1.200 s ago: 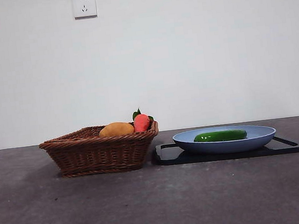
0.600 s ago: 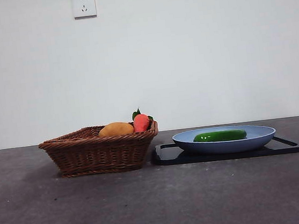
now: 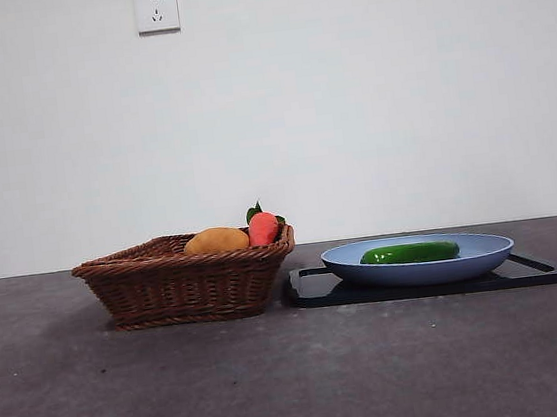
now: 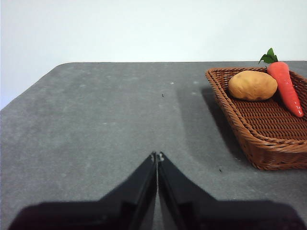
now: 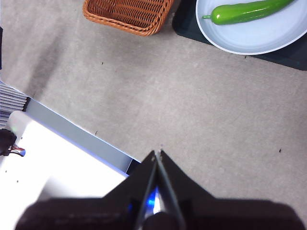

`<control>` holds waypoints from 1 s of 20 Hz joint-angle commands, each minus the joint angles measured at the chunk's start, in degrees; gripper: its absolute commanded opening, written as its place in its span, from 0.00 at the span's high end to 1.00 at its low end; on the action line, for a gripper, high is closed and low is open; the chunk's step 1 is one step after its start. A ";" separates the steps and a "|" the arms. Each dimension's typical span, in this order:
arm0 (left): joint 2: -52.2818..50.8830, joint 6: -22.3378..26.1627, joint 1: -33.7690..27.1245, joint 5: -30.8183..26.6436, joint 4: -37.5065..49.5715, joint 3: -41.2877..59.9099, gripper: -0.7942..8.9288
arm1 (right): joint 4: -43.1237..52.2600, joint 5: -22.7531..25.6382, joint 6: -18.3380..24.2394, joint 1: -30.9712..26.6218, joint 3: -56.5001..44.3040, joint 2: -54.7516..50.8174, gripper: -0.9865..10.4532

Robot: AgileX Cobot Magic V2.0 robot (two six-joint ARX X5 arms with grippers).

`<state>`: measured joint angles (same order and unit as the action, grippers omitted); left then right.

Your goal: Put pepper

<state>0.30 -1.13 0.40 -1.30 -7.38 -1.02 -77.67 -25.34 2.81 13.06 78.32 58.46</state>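
Currently: pepper (image 3: 409, 253) lies flat in blue plate (image 3: 485, 255) on black tray (image 3: 537, 272), apparently staged for pickup. Wicker basket (image 3: 182, 285) beside tray holds carrot (image 3: 264, 228), potato (image 3: 217, 241). Left gripper (image 4: 157, 155) clenched, empty; right gripper (image 5: 158, 153) clenched, empty; both well apart from pepper. No legible writing.

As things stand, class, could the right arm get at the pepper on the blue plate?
Probably yes. The pepper lies uncovered on the blue plate, with bare table between it and the right gripper, whose jaws are shut and must open first.
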 commanded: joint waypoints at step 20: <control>-0.17 -0.39 -0.15 0.04 0.46 0.61 0.91 | 55.23 1.92 0.44 -12.59 -41.57 -39.98 0.90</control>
<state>0.30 -1.13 0.40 -1.30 -7.38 -1.02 -25.12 -23.70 3.86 0.62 39.24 19.92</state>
